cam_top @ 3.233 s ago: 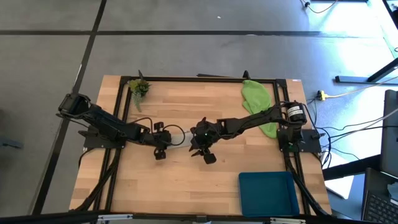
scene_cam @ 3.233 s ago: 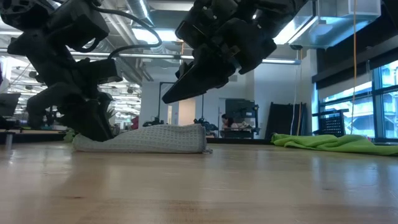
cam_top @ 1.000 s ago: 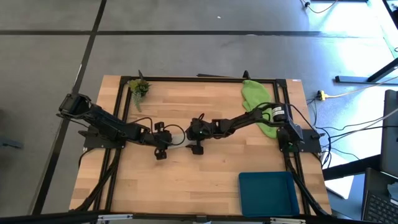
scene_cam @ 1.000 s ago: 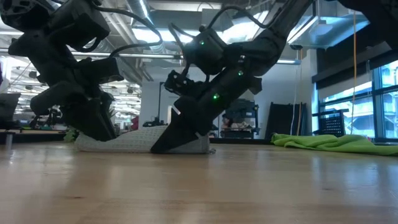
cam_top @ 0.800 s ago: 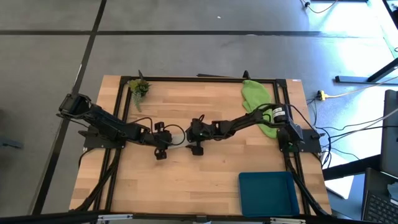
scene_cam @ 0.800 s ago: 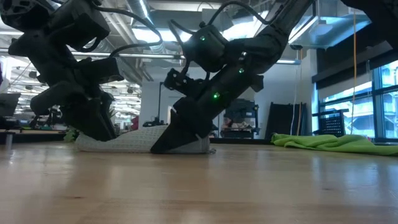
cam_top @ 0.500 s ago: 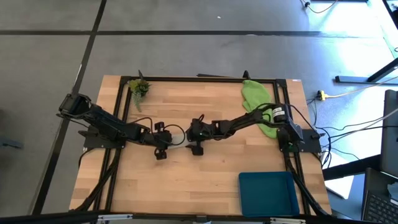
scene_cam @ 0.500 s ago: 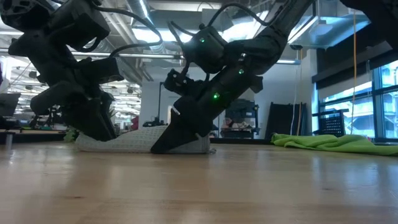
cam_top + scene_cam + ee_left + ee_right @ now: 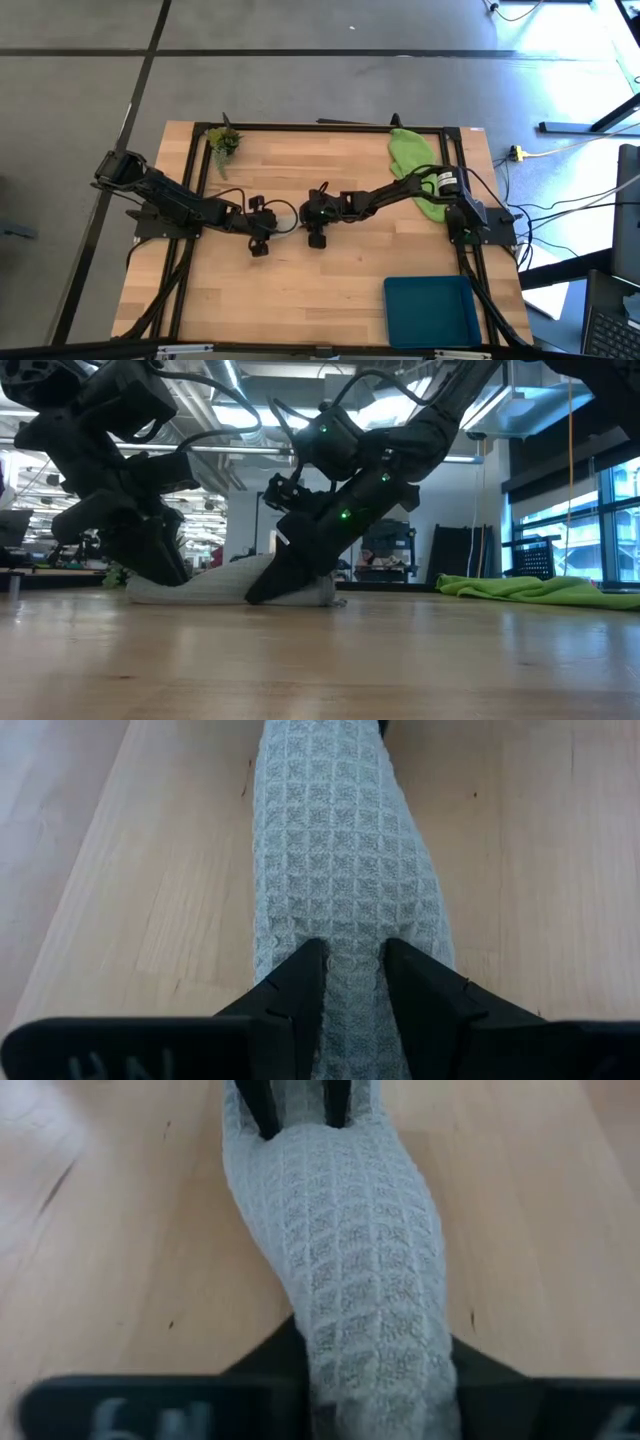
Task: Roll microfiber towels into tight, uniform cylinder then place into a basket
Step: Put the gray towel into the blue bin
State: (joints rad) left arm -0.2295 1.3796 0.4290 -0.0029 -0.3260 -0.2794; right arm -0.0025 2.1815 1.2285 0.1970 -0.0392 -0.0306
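Observation:
The pale grey towel [image 9: 285,214] lies as a roll on the table's middle, running left to right; it also shows in the low view [image 9: 215,586]. My left gripper [image 9: 352,990] is shut on its left end and my right gripper [image 9: 372,1380] is closing on its right end. The lime green towel [image 9: 414,166] lies crumpled at the far right, partly under my right arm. The teal basket [image 9: 430,310] stands at the near right corner. My left gripper pinches the roll's left end [image 9: 352,965] between its two fingers, one on each side. The fingers slant down from the table's left and lie along the roll, which rests on the table. My right gripper pinches the roll's right end [image 9: 375,1355] between its two fingers [image 9: 275,1360], and the cloth is squeezed narrower there. The fingers slant down from the table's right, along the roll. The roll lies on the table.
A small leafy plant sprig [image 9: 224,140] lies at the far left corner. Bare wood stretches along the near side [image 9: 300,300] between the arms and the basket. A black frame edges the table.
My right gripper has come down and is closing on the roll's right end. In the low view that end of the roll is now squeezed and bunched up against the fingers.

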